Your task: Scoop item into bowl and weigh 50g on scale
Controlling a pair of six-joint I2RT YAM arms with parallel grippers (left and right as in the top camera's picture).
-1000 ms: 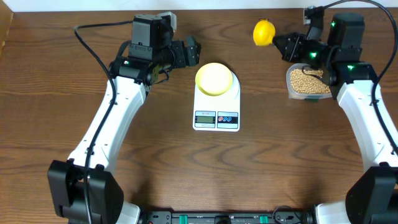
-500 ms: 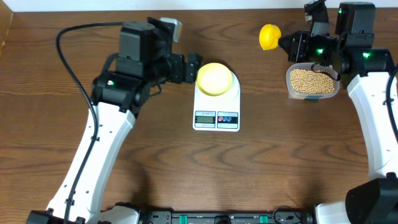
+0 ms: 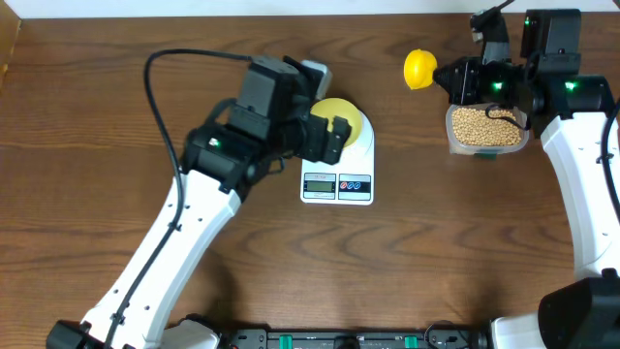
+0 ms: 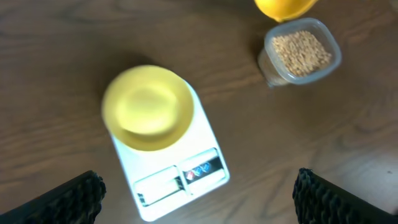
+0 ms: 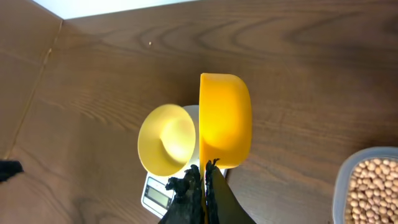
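The pale yellow-green bowl (image 3: 345, 112) stands empty on the white scale (image 3: 337, 184). My left gripper (image 3: 337, 139) hovers open above the bowl's near-left edge and partly covers it. From the left wrist, the bowl (image 4: 148, 107) and scale (image 4: 186, 180) lie below the wide-apart fingers (image 4: 74, 196) of the left gripper (image 4: 199, 202). The tan beans (image 3: 481, 126) fill a clear tub. My right gripper (image 3: 448, 76) is shut on the handle of a yellow scoop (image 3: 419, 68), held off the table left of the tub. The right wrist view shows the scoop (image 5: 225, 121) on edge, empty.
The clear tub (image 4: 301, 51) of beans sits on the wooden table at the far right, with the scoop (image 4: 283, 7) just behind it. The left arm's black cable loops over the table's left half.
The left arm has swung right, from beside the scale's left to over the bowl, staying open. The right gripper with the scoop shifted slightly right and toward me.
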